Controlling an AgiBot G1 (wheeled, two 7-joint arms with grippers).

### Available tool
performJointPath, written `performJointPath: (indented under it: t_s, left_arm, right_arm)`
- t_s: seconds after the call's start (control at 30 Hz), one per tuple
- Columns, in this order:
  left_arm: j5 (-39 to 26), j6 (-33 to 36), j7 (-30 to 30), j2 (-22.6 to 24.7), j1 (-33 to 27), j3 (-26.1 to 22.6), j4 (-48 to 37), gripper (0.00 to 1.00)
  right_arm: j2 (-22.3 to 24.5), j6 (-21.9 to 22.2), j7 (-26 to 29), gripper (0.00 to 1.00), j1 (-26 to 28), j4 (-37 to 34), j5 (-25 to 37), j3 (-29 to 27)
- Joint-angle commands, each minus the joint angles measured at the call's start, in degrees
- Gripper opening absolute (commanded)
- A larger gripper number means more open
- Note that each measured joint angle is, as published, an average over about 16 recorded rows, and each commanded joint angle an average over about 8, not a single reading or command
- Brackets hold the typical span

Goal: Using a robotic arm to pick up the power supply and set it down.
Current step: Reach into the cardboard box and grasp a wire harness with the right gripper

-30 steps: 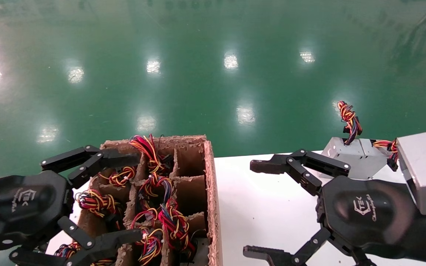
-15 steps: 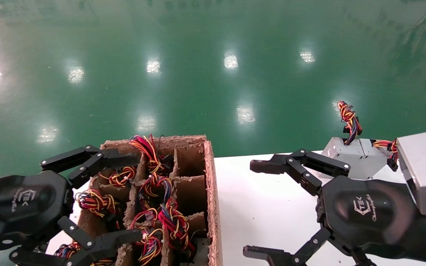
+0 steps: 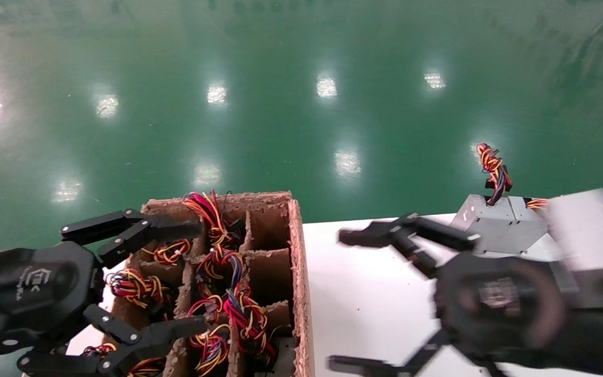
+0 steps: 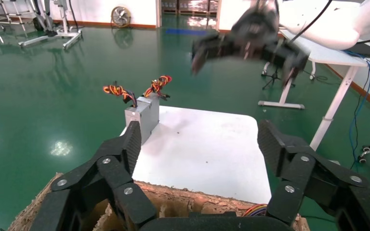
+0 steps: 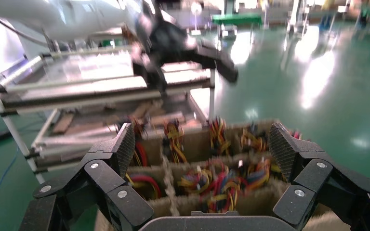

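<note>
One blurred right tool (image 3: 354, 298) — splayed.

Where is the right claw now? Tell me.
In the head view the right claw hangs open over the white table, right of the cardboard crate and near the power supply at the far edge.

Place: a factory or workshop floor.
Floor: glossy green poured floor (image 3: 280, 104), wide and open, mirroring rows of ceiling lamps.
Furniture: white rectangular tabletop (image 4: 207, 149) on the floor; metal-framed shelf rack (image 5: 101, 91) behind.
Stock: brown divided cardboard crate (image 3: 280, 251) with knotted coloured wire bundles in its cells.
Background: round standing fan (image 4: 121, 16) by the far wall.
</note>
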State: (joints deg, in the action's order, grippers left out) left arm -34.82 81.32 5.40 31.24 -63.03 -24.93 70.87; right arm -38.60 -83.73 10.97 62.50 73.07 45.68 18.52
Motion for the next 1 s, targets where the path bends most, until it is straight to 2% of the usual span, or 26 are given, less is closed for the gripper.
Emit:
performJointPath:
  t_s: [0.03,0.5,0.53,0.6,0.77,0.8,0.87,1.0]
  left_arm:
    - [0.00,0.00,0.00,0.00,0.00,0.00,0.00,0.00]
    - [0.00,0.00,0.00,0.00,0.00,0.00,0.00,0.00]
    - [0.00,0.00,0.00,0.00,0.00,0.00,0.00,0.00]
    - [0.00,0.00,0.00,0.00,0.00,0.00,0.00,0.00]
    - [0.00,0.00,0.00,0.00,0.00,0.00,0.00,0.00]
    - [0.00,0.00,0.00,0.00,0.00,0.00,0.00,0.00]
    - [0.00,0.00,0.00,0.00,0.00,0.00,0.00,0.00]
    - [0.00,0.00,0.00,0.00,0.00,0.00,0.00,0.00]
  right_arm:
    - [-1.00,0.72,-0.07,1.00,0.30,-0.05,1.29,0.73]
    - [-9.74,6.59,1.84,1.00,4.34,0.20,15.99,8.79]
    - [-10.38,7.19,2.20,0.97,4.55,0.28,16.88,9.26]
    - [-11.70,8.49,2.90,0.80,4.89,0.33,18.67,10.18]
    - [-14.96,11.96,4.37,0.17,5.46,0.09,23.19,12.36]
    - [-15.51,12.60,4.61,0.07,5.53,0.03,24.08,12.77]
    - [-16.45,13.73,5.05,0.00,5.61,-0.05,25.65,13.47]
    - [-17.58,15.28,5.90,0.00,5.54,-0.36,27.72,14.42]
